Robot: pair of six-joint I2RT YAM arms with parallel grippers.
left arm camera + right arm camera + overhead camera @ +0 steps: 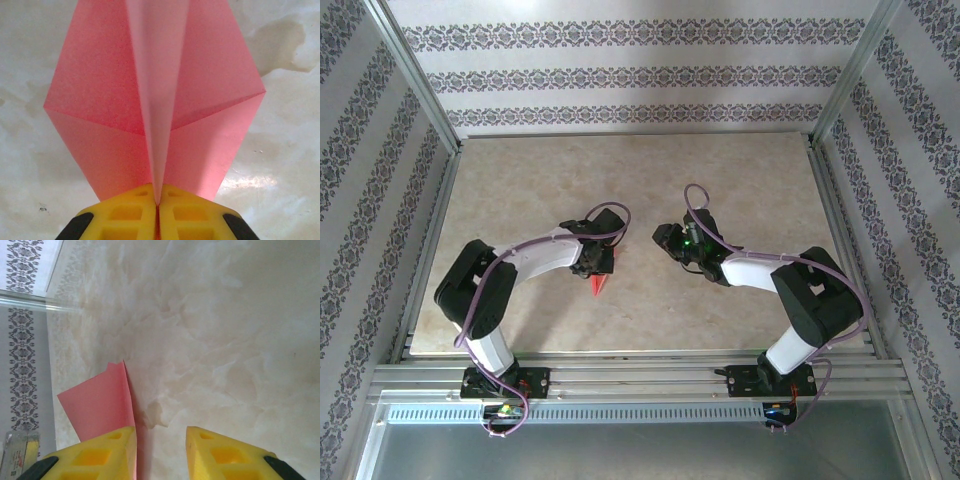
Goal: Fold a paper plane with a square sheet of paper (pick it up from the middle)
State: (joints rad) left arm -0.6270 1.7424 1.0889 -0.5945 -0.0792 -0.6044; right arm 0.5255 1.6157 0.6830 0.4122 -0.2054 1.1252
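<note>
Slippage is the main risk: the left gripper (157, 202) pinches the paper plane (95, 115) by its central ridge alone, wings flaring over the table (285, 165), so a quick swing could let the thin paper slide out or crumple. The right gripper (161, 452) stands with fingers (225, 455) apart, pink paper some way beyond one finger; closing now would snag nothing.

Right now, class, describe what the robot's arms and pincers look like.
Both arms, left arm and right arm, have white links, black joint housings and looping purple cables. The left pincer and right pincer are yellow with recessed pockets and black outer edges.
</note>
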